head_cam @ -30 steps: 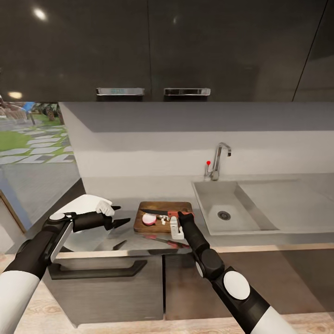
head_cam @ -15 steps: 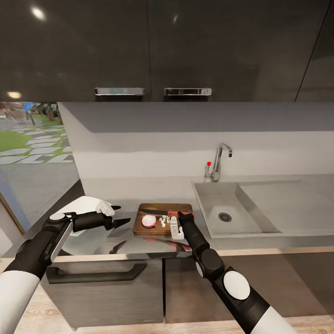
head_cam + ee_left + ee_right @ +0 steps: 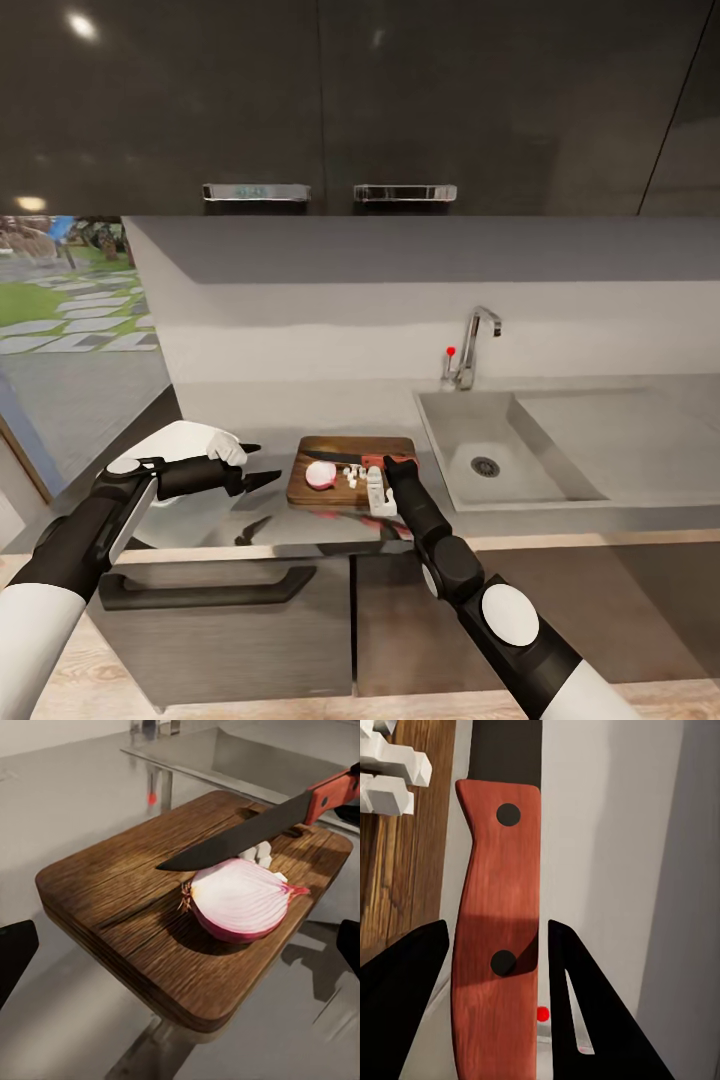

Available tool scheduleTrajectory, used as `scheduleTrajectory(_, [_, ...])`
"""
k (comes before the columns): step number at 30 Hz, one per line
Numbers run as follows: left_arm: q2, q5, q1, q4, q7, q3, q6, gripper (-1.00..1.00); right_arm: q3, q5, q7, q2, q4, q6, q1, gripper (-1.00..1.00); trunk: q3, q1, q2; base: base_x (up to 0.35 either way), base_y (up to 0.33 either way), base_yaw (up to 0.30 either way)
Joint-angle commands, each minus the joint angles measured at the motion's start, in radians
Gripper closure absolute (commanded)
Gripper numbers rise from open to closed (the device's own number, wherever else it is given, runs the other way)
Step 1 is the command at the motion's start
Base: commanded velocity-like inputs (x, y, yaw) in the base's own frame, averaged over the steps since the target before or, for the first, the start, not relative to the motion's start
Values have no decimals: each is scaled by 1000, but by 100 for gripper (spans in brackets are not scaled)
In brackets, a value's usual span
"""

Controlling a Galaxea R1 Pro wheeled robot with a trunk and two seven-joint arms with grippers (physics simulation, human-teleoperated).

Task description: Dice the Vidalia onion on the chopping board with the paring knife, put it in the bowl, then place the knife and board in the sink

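Dicing under way: half an onion left, nothing in the bowl or sink yet.

My left fingers point(image 3: 262, 465) hang spread and empty over the counter point(image 3: 300, 535), between the bowl point(image 3: 190, 440) and the board point(image 3: 345, 467). On the board lies the onion point(image 3: 240, 900), a cut half, with a few white cubes point(image 3: 352, 480) beside it. My right fingers point(image 3: 385, 463) clamp the knife point(image 3: 259, 832) by its red handle, blade over the onion. Right of the board, the sink point(image 3: 485, 455) holds nothing I can see. I judge the remaining dicing, the transfer to the bowl and both sink drops are ahead.

Tool point(image 3: 495, 975) apparently clamps paring knife point(image 3: 499, 937) over chopping board point(image 3: 397, 862).
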State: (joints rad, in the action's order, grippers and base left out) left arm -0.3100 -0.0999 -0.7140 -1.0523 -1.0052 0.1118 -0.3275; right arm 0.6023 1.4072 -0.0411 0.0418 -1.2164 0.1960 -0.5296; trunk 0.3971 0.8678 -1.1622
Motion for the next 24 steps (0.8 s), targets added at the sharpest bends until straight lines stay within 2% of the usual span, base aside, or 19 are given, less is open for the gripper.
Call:
scheduleTrajectory(1, [-1,-9,-1,0,0,3,-10,-100,4,10,-5,1,-2,8,-1,100,1,0,-1,0,0,0])
scheduleTrajectory(5, [-1,-10,-1,-1,0,3,-11,-100,4,10,-5,1,-3,8,-1,100,7,8,-15,0,0,0])
scheduleTrajectory(16, [-1,-9,0,-2,0,2,-12,-100,4,10,-5,1,-3,8,-1,100,7,8,-15,0,0,0])
scheduleTrajectory(20, [-1,-10,-1,-2,0,1,-12,-100,4,10,-5,1,-3,8,-1,100,20,23,-43,0,0,0])
scheduleTrajectory(24, [-1,-10,-1,-3,0,0,-12,-100,4,10,-5,0,-3,8,-1,100,20,23,-43,0,0,0])
